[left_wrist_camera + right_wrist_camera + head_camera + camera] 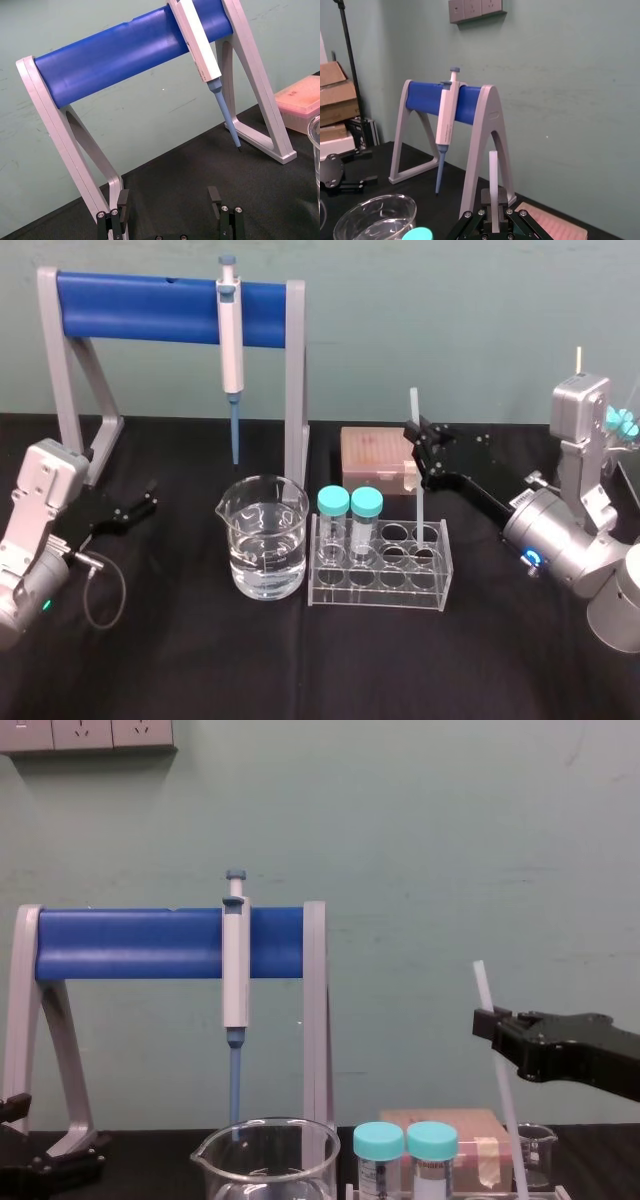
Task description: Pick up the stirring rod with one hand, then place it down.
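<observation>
— Head view first: where is the long, thin, white translucent stirring rod (414, 410)?
— Nearly upright, over the right side of the black table (200, 670), pinched by the black, blocky right gripper (416, 440). Its top stands above the fingers. Its lower part runs down to the back row of the clear plastic tube rack (380, 585). Whether the lower end touches the rack, I cannot tell.
— And the grip itself?
— Right wrist view has the rod (493, 170) standing in the narrow slot between the two fingers, which press on it from both sides. From the chest, the rod (487, 995) leans slightly and crosses the gripper (493, 1022) at its very tip, with most of its length below.
— The other arm?
— The black left gripper (143, 505) sits low at the table's left, by the foot of the grey stand with the blue bar (150, 305). Its fingers (122, 200) are spread wide apart.
— Anything near the rod?
— A pink tip box (375, 455) just behind it, two teal-capped tubes (350, 505) in the rack, and a glass beaker of water (265, 540) beside the rack.
</observation>
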